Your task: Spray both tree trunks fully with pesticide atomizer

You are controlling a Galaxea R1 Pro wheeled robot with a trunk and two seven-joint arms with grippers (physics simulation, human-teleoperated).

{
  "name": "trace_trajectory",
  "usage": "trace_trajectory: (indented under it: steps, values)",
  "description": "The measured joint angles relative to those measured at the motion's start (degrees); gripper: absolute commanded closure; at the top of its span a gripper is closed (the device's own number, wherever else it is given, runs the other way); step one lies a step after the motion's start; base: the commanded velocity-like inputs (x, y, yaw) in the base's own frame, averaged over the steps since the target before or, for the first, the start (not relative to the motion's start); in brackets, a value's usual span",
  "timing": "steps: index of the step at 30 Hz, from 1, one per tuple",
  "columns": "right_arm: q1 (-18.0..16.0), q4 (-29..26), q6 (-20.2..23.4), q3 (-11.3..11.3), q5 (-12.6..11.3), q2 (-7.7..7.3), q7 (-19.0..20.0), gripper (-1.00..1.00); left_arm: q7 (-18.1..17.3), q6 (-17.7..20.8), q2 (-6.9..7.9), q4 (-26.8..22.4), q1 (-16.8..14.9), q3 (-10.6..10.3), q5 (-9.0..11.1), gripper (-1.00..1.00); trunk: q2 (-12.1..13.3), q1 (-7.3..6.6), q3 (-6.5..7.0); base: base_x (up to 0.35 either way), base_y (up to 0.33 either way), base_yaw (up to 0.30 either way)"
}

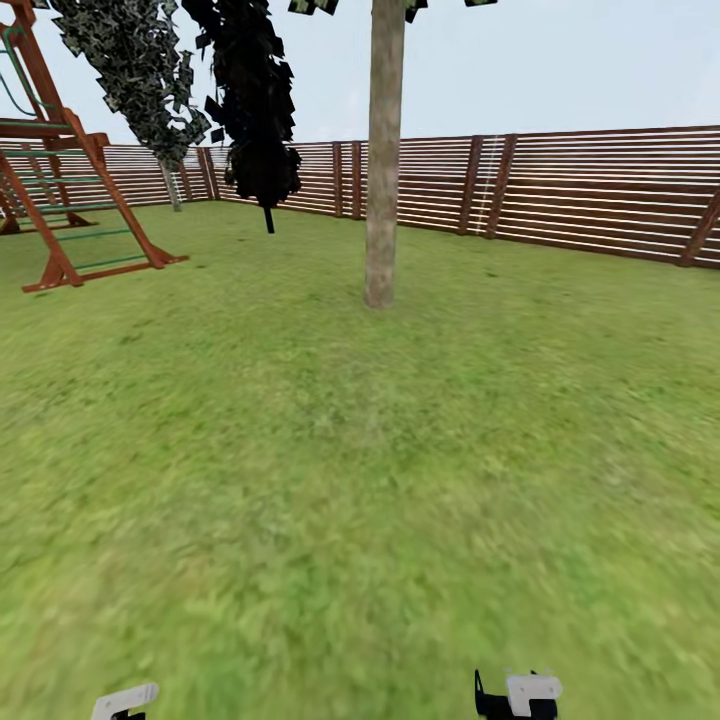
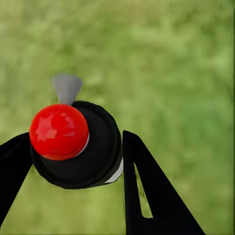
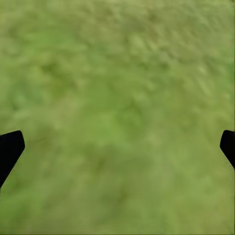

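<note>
In the left wrist view the pesticide atomizer (image 2: 95, 159) sits between my two black fingers. It has a round black cap, a red button (image 2: 58, 131) and a grey nozzle (image 2: 66, 88). My left gripper (image 2: 73, 152) is shut on it, above blurry green grass. A tall tree trunk (image 1: 383, 170), bare and grey-beige, stands ahead in the head view, a few metres off on the grass floor (image 1: 330, 480). My right gripper (image 3: 120, 147) is open over grass with nothing in it. Parts of both arms show at the head view's lower edge, left (image 1: 125, 702) and right (image 1: 520, 695).
A brown slat fence (image 1: 590, 190) runs along the back. A red wooden climbing frame (image 1: 60, 190) stands at the far left. A dark narrow conifer (image 1: 255, 100) and a leafy tree (image 1: 135, 60) stand by the fence behind it. Lawn lies between me and the trunk.
</note>
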Motion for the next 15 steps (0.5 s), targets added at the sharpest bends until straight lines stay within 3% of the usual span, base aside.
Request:
trace_trajectory:
  steps: [15]
  values:
    - [0.00,0.00,0.00,0.01,0.00,0.00,0.02,-1.00,0.00,0.00,0.00,-0.01,0.00,0.01,0.00,1.00,0.00,0.00,0.00,0.339,0.000,0.000]
